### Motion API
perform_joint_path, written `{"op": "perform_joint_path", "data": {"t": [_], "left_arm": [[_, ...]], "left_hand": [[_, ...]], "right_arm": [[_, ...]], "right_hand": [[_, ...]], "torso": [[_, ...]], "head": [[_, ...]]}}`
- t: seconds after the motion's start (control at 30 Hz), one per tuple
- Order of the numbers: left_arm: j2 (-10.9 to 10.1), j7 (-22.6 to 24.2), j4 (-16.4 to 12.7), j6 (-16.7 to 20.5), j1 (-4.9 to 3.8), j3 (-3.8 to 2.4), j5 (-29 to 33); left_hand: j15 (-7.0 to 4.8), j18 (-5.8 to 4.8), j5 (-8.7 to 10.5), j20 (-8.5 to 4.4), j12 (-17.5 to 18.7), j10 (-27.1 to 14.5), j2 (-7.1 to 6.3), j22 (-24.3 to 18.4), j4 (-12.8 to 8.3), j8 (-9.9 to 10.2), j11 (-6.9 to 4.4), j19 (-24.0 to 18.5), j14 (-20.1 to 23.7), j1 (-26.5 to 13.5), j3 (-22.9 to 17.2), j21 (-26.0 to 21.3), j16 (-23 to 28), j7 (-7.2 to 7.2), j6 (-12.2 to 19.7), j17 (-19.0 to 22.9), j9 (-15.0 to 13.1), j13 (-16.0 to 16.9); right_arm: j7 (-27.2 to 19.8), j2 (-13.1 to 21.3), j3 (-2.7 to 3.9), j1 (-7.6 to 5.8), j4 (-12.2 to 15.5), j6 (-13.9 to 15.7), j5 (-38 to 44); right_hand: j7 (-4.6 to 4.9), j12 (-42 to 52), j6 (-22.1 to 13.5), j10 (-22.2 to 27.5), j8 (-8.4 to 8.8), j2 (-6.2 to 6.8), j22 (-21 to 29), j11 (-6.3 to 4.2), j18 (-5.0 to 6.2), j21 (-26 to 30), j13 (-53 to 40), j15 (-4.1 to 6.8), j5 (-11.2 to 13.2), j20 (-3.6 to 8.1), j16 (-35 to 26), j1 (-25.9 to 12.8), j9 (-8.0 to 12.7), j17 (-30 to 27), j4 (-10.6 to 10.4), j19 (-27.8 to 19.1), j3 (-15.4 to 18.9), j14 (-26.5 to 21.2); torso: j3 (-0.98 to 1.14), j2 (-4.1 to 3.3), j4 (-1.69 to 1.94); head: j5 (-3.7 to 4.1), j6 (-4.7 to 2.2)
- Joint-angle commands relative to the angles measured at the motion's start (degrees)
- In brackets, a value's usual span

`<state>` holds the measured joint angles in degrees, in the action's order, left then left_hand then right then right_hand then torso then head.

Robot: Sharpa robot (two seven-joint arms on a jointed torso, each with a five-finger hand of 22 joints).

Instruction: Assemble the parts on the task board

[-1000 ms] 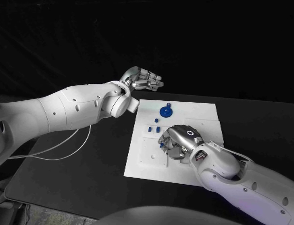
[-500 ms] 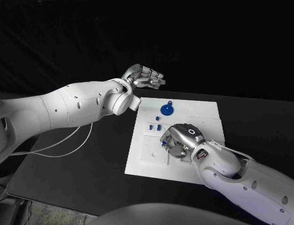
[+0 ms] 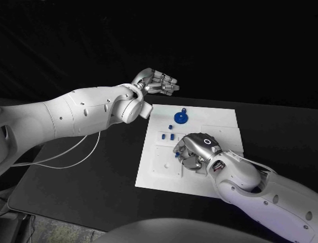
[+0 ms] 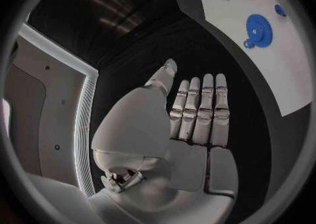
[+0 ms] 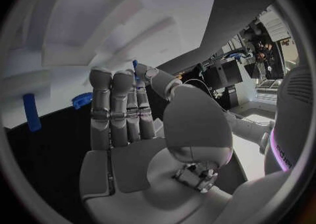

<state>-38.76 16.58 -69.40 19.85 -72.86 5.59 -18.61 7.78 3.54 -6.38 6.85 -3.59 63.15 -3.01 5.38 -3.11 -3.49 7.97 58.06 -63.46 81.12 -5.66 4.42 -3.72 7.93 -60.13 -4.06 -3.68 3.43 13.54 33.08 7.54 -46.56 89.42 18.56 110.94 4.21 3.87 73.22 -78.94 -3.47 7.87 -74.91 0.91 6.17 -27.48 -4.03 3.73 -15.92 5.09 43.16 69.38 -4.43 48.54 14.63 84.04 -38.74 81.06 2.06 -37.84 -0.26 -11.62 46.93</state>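
The white task board (image 3: 153, 174) lies mid-table. My right hand (image 3: 194, 151) hovers over the middle of the board with its fingers curled down. Its thumb and fingertips pinch a small blue part (image 5: 135, 65), which peeks out under the fingers (image 3: 175, 156). A blue gear (image 3: 180, 119) lies near the board's far edge, with a small blue knob (image 3: 183, 111) just beyond it. Short blue pegs (image 3: 162, 135) stand left of the right hand. My left hand (image 3: 157, 82) hovers beyond the board's far left corner, fingers straight and side by side (image 4: 200, 113), holding nothing. The gear (image 4: 259, 27) shows past its fingertips.
A white cable (image 3: 64, 157) loops over the black table (image 3: 86, 187) to the left of the board. A blue peg (image 5: 30, 112) and the gear's rim (image 5: 81, 99) lie beyond my right hand's fingers. The table's right side (image 3: 290, 136) is bare.
My left hand has stayed in the same place. My right hand stays over the board in the same hold.
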Motion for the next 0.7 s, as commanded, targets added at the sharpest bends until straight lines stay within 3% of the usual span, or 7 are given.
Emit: {"op": "perform_joint_path", "data": {"t": [0.03,0.7], "left_arm": [[0.10,0.21,-0.03,-0.80,-0.09,-0.05,0.34],[0.18,0.13,0.12,-1.04,-0.09,-0.05,0.34]], "left_hand": [[-0.01,-0.19,-0.17,0.12,0.16,-0.22,0.09,-0.05,0.40,-0.07,-0.07,-0.01,0.18,0.01,-0.03,0.18,0.17,0.09,-0.09,0.07,0.04,-0.05],[0.01,-0.16,-0.10,0.15,0.15,-0.27,0.23,-0.34,0.52,-0.07,-0.05,-0.03,0.26,0.10,0.13,0.28,0.17,0.10,-0.06,0.06,0.03,-0.05]], "right_arm": [[-0.41,0.10,-0.02,0.05,0.05,-0.95,0.64],[-0.17,0.13,-0.02,0.05,-0.15,-1.87,0.70]], "right_hand": [[-0.04,0.27,0.34,-0.31,-0.20,-0.36,-1.60,0.09,1.05,-0.40,-0.08,0.32,0.18,0.23,-0.35,0.20,-0.04,0.08,-0.04,2.51,-0.43,0.05],[-0.05,0.25,0.38,-0.32,-0.19,-0.42,-1.66,0.09,1.01,-0.47,-0.08,0.34,0.17,0.26,-0.40,0.16,-0.05,0.13,0.01,2.50,-0.34,0.03]], "torso": [[-0.01,0.01,0.02],[-0.02,0.01,0.02]], "head": [[-0.09,0.16],[-0.07,0.38]]}}
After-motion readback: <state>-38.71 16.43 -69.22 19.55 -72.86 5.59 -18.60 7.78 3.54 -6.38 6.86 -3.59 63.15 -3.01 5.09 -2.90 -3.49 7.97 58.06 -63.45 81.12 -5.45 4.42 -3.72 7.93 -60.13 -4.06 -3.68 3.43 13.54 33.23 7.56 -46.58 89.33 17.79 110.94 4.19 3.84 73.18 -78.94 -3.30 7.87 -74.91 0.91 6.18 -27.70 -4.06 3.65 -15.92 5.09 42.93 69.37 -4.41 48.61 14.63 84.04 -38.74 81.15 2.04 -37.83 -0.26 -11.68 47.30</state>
